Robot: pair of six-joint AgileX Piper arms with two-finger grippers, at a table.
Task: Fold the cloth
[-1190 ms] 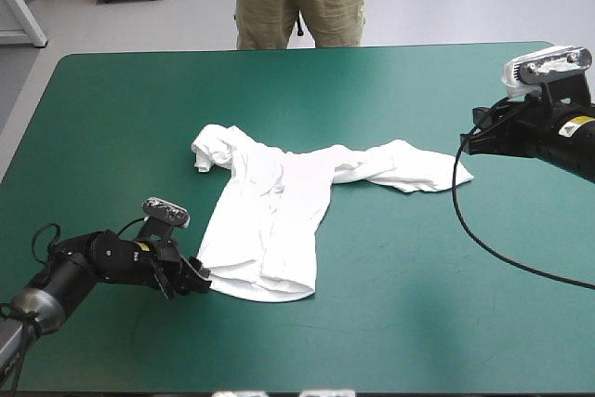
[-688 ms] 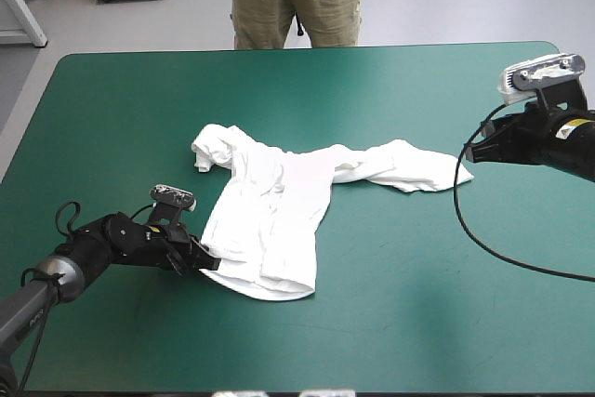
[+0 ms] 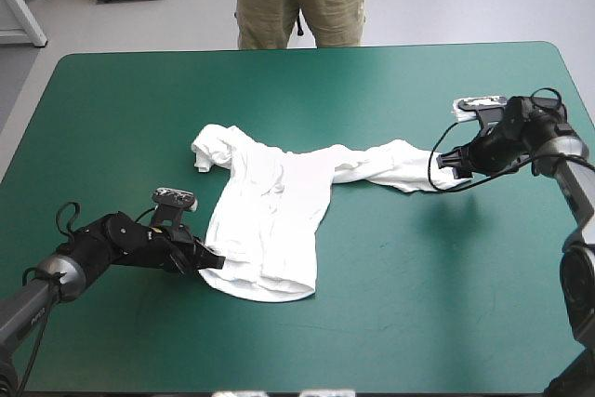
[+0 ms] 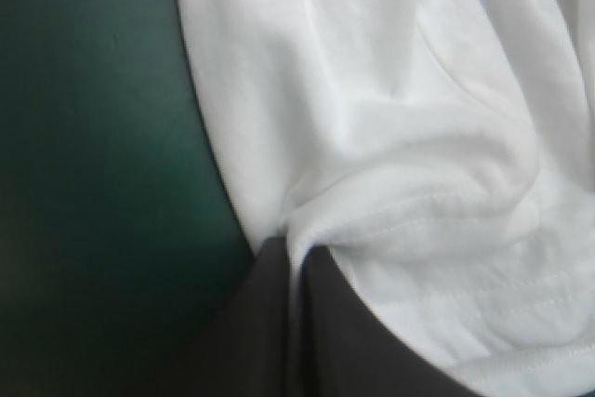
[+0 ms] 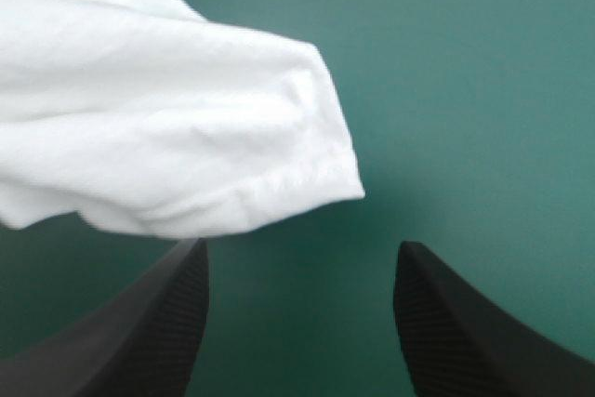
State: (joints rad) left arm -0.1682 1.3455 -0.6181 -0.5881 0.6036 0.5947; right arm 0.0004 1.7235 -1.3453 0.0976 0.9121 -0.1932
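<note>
- Lower left of the high view: the left claw (image 3: pixel 212 260) is clamped on the T-shirt (image 3: pixel 274 220) at the near left corner of its hem (image 3: pixel 265 287). In its wrist view the two black fingers meet in a point with a pinch of white cloth drawn up between them.
- Centre of the high view: the T-shirt lies on the teal-green counter (image 3: pixel 418 323), body toward the lower middle. It is partly spread but wrinkled, with one sleeve bunched (image 3: pixel 212 148) at the upper left.
- Right of centre, farther back: the other sleeve (image 3: pixel 437 177) stretches out toward the right claw (image 3: pixel 446 160). That claw is spread wide and holds nothing, and the sleeve's end lies just ahead of the gap between its fingers.
- Step, as I judge it: getting hold of the shirt before spreading or folding it. One grip is made, the other is not yet.
- Next move: the right claw likely needs to come down toward the counter until the sleeve end sits between its fingers, then close on it.
- Count: one T-shirt, two sleeves, two claws, one counter.
</note>
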